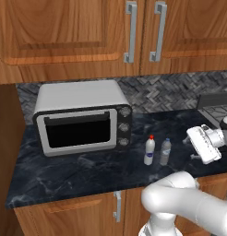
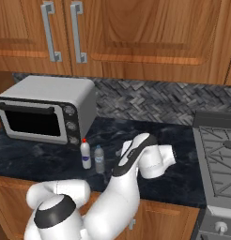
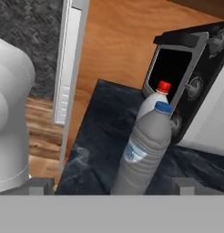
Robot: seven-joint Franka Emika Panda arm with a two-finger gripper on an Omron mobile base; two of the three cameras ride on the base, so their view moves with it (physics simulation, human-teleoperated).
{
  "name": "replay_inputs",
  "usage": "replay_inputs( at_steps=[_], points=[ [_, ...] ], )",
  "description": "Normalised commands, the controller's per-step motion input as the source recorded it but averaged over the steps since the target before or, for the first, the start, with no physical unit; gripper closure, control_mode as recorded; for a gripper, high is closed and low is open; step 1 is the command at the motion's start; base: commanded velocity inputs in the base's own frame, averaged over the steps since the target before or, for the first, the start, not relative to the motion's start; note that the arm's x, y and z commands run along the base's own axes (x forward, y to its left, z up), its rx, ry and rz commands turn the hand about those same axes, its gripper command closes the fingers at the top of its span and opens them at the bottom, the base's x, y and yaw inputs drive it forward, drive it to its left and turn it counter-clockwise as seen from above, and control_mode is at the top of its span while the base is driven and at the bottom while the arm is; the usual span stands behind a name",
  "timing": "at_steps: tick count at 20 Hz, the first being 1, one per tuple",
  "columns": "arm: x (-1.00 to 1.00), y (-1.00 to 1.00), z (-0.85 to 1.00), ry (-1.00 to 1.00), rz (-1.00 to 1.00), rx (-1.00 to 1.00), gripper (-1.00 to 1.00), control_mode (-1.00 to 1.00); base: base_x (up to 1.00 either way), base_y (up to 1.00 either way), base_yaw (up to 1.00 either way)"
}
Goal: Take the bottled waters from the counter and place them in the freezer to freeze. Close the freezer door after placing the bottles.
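Dark marbled stone forms the counter point(image 1: 64, 173), which runs under brown wooden wall cabinets point(image 1: 64, 32) with grey handles, and the toaster oven point(image 1: 83, 117) standing on it serves as the landmark. Nearest the robot, the gripper point(image 1: 191, 147) hangs over the counter's front part, well to the right of the toaster oven, its jaws spread wide with nothing between them; in the hand view its two finger tips point(image 3: 41, 185) frame the bottles from either side without touching them. Next come the two bottled waters, upright and just beside each other, a little in front of the toaster oven's right end: the clear greyish bottle point(image 1: 165, 151) on the side nearer the gripper, the white bottle with the red cap point(image 1: 150, 150) on the toaster oven's side. Farther back, behind the toaster oven, a grey herringbone backsplash point(image 2: 150, 101) lines the wall, and a stove point(image 2: 218, 145) sits far off to its right.
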Motion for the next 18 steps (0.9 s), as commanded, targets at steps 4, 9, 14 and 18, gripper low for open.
replay_inputs(
  at_steps=[4,9,14,18],
  points=[
    [-0.20,0.10,0.00,0.00,0.00,0.00,-1.00,-1.00,0.00,0.00,0.00],
    [0.15,0.15,0.00,0.00,-0.11,0.00,-1.00,-1.00,0.00,0.00,0.00],
    [0.37,0.05,0.00,0.00,-0.20,0.00,-1.00,-1.00,0.00,0.00,0.00],
    [0.14,0.00,0.00,0.00,-0.03,0.00,-1.00,-1.00,0.00,0.00,0.00]
  ],
)
